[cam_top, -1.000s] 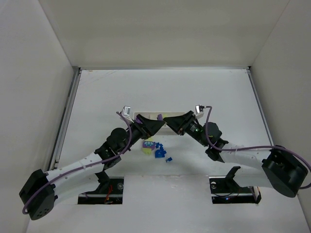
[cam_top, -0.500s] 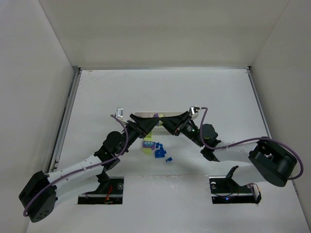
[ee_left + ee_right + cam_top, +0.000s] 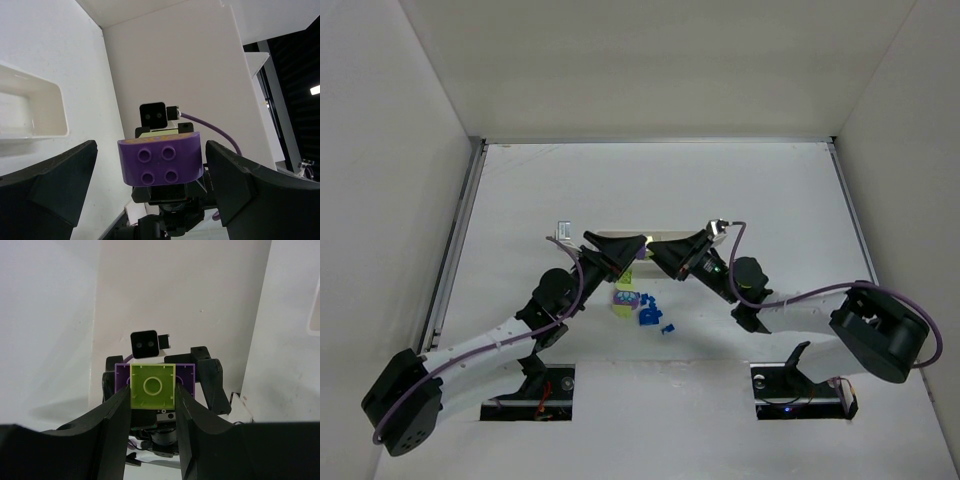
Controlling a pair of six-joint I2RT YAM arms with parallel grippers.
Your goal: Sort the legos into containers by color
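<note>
In the top view, the white tray (image 3: 620, 236) is being largely covered by the two grippers meeting over it, so its compartments cannot be counted there. In the left wrist view only one compartment (image 3: 30, 107) is being shown, and it is being cut off at the left edge. The left gripper (image 3: 151, 145) is being held wide open, with its two fingers (image 3: 50, 185) standing on either side of one purple brick (image 3: 161, 162) without touching it. Four studs are being shown on that brick. To the right, the right gripper (image 3: 152, 392) is being pressed shut on one lime brick (image 3: 152, 386). The purple brick is sitting directly behind the lime one, and only its edges are being shown in the right wrist view. Nearer, on the table (image 3: 770, 200), loose legos (image 3: 642, 310) are lying in a small scatter: one purple-and-lime clump and a few blue pieces, too small to be counted surely.
</note>
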